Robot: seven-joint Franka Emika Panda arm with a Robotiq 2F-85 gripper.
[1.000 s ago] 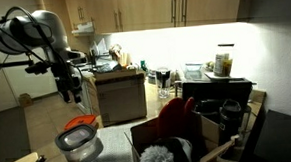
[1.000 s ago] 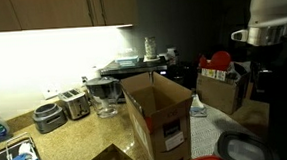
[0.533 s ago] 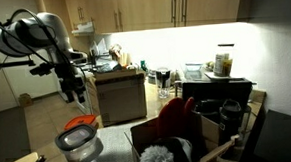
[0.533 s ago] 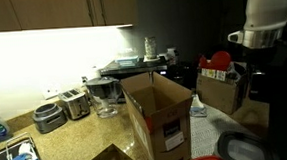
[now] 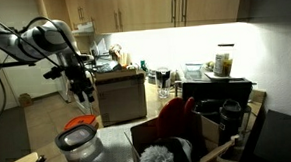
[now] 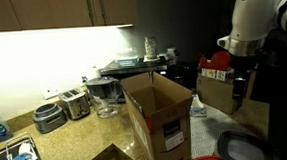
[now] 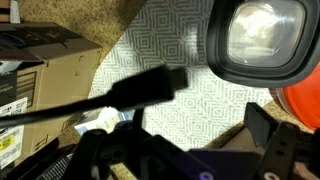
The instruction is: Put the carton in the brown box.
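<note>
arm (image 6: 252, 18) nearer brown box (image 6: 151, 118), claw (image 5: 83, 94) prob. open

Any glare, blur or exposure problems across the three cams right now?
In both exterior views the lit wall under the cabinets is blown out and the rest of the room is dim. In the wrist view the cable and the gripper, close to the lens, are soft; the patterned mat is sharp; the clear container has a bright glare patch.

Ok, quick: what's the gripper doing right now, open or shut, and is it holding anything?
Gripper: open, holding nothing.
</note>
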